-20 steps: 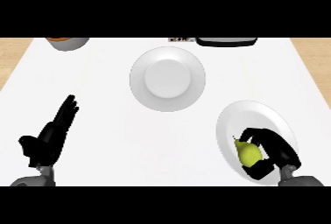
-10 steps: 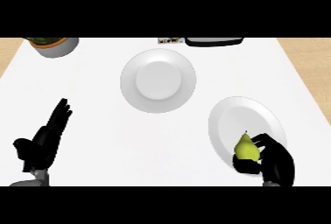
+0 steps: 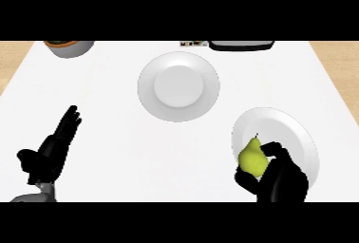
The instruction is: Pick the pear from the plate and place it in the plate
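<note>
Fingers [image 3: 275, 148] of the right hand [image 3: 277, 182] curl round the pear [image 3: 252, 159] over the near plate [image 3: 298, 130]; seemingly gripped low, it might tip out before reaching the far plate [image 3: 151, 78] beyond them.

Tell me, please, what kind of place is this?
Probably a kitchen counter: two white plates, a pear held in the right hand, and a potted plant at the far edge.
</note>
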`<action>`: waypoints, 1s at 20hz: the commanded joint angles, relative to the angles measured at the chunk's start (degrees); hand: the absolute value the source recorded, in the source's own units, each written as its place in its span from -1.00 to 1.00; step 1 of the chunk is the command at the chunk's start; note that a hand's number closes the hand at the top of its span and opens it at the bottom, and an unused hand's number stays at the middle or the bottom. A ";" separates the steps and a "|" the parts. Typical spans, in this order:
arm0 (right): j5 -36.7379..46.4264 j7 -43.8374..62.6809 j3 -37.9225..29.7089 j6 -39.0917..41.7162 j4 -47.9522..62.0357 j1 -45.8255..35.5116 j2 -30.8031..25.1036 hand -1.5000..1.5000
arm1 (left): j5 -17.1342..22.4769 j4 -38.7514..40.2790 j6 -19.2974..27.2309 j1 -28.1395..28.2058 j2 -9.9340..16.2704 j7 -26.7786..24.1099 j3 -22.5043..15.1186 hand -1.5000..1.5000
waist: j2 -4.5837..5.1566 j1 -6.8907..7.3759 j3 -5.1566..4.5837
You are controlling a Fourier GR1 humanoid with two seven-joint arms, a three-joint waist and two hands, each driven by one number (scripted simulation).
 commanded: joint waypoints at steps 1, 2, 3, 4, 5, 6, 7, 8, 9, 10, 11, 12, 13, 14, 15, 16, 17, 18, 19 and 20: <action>14.04 14.81 6.97 3.05 -5.74 -3.62 0.56 1.00 | -0.44 0.08 0.08 -0.66 0.02 0.52 -0.36 0.00 | 0.15 0.65 0.09; 16.66 16.30 8.46 4.55 -5.33 -4.43 0.56 1.00 | -0.27 -0.84 -0.74 0.37 -0.07 0.23 -0.98 0.00 | 0.09 1.37 0.11; 18.48 18.38 9.73 5.57 -6.55 -5.66 0.56 1.00 | 0.14 0.09 -0.65 -0.46 -0.15 -0.02 -0.38 0.00 | 0.27 1.18 0.13; 20.01 20.54 12.07 6.82 -6.17 -6.60 0.56 1.00 | -0.47 0.16 -0.56 -1.14 -0.04 -0.11 -0.77 0.00 | 0.45 1.42 0.20; 21.73 21.87 12.82 9.94 -7.70 -8.38 0.56 1.00 | -0.85 -0.19 -0.59 0.16 0.09 -0.97 -0.91 0.00 | 0.45 1.94 0.23; 20.92 23.24 14.19 11.92 -8.89 -10.25 0.56 1.00 | 0.34 0.70 -1.89 -1.10 0.74 -1.20 -0.08 0.00 | 0.67 2.00 0.26; 21.71 23.29 15.62 11.73 -7.62 -10.58 0.56 1.00 | -0.17 -0.04 -0.97 -1.26 -0.35 0.10 -1.03 0.00 | 0.71 2.22 0.33; 20.67 23.34 14.98 14.06 -7.79 -12.21 0.56 1.00 | 0.23 -0.01 -1.60 -1.39 -0.46 -0.02 -1.20 0.00 | 0.83 2.48 0.33; 20.11 23.37 14.83 14.03 -7.39 -14.24 0.56 1.00 | 0.32 1.24 -1.46 -3.15 -0.40 0.23 -0.80 0.00 | 1.06 2.40 0.33; 19.76 23.39 15.33 15.84 -7.90 -15.10 0.56 1.00 | 0.45 0.50 -1.94 -3.30 0.05 0.46 -0.81 0.00 | 0.99 2.65 0.36; 19.94 23.40 14.57 15.83 -7.55 -16.32 0.56 1.00 | -1.33 0.58 -0.75 -1.74 -0.77 -0.42 -2.00 0.00 | 1.02 2.86 0.40; 18.36 23.42 12.91 17.79 -6.82 -19.80 0.55 1.00 | -0.80 -0.37 -0.66 -3.81 -0.01 1.51 -1.28 0.00 | 1.15 3.44 0.41; 17.39 23.42 12.01 16.34 -4.20 -20.35 0.55 1.00 | 0.17 0.21 -1.84 -2.15 -0.59 -0.01 -1.37 0.00 | 1.34 4.16 0.40; 16.21 23.43 11.27 17.22 -3.87 -20.84 0.55 1.00 | -0.13 0.97 -1.75 -3.16 -0.10 0.72 -1.14 0.00 | 1.36 3.59 0.43; 15.25 23.43 10.68 18.27 -3.07 -22.70 0.55 1.00 | -0.92 -0.29 -0.56 -3.37 -0.89 1.11 -1.83 0.00 | 1.31 3.92 0.45; 12.77 23.43 9.12 18.12 -2.70 -26.53 0.55 1.00 | -0.53 1.70 -1.66 -2.58 -1.08 -1.30 -1.76 0.00 | 1.56 4.45 0.39; 10.37 23.44 8.18 16.41 0.03 -26.94 0.55 1.00 | -0.51 1.86 -2.24 -3.80 0.03 -0.32 -1.41 0.00 | 1.69 4.47 0.46; 9.24 23.43 7.24 16.32 2.37 -29.71 0.55 1.00 | -1.44 2.33 -1.30 -4.15 -1.34 -0.63 -2.52 0.00 | 1.84 4.84 0.44; 7.66 23.43 6.31 13.59 4.41 -30.33 0.55 1.00 | -1.64 1.46 -0.08 -5.76 -1.60 0.41 -2.23 0.00 | 1.92 5.17 0.52; 6.48 23.43 5.40 15.83 3.72 -32.33 0.55 1.00 | -0.18 1.74 -3.11 -4.82 0.11 -0.08 -1.71 0.00 | 1.73 5.41 0.47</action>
